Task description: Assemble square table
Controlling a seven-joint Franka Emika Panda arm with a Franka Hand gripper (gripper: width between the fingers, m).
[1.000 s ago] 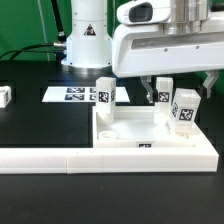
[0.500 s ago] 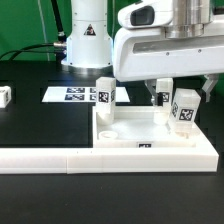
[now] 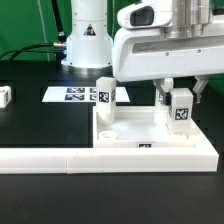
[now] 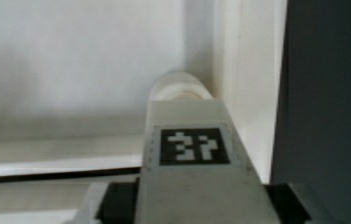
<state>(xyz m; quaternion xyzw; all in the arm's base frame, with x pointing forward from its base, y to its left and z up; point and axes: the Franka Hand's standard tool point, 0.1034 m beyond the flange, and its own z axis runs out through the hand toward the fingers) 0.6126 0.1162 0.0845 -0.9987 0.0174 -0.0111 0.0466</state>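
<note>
The white square tabletop (image 3: 135, 133) lies tray-side up on the black table. One white tagged leg (image 3: 105, 96) stands at its far corner on the exterior view's left. My gripper (image 3: 181, 98) is shut on another tagged leg (image 3: 180, 108) and holds it upright over the tabletop's near corner on the exterior view's right. In the wrist view the held leg (image 4: 193, 130) sits between my gripper (image 4: 193, 208) jaws, its far end close to the tabletop's raised rim (image 4: 243, 60). A third leg (image 3: 5, 95) lies far off at the exterior view's left edge.
The marker board (image 3: 70, 94) lies flat behind the tabletop. The long white L-shaped barrier (image 3: 50, 158) runs along the front and wraps the tabletop. The robot base (image 3: 88, 40) stands at the back.
The held leg has shifted slightly toward the exterior view's left and stands straighter, now covering what showed behind it. The other parts have not moved.
</note>
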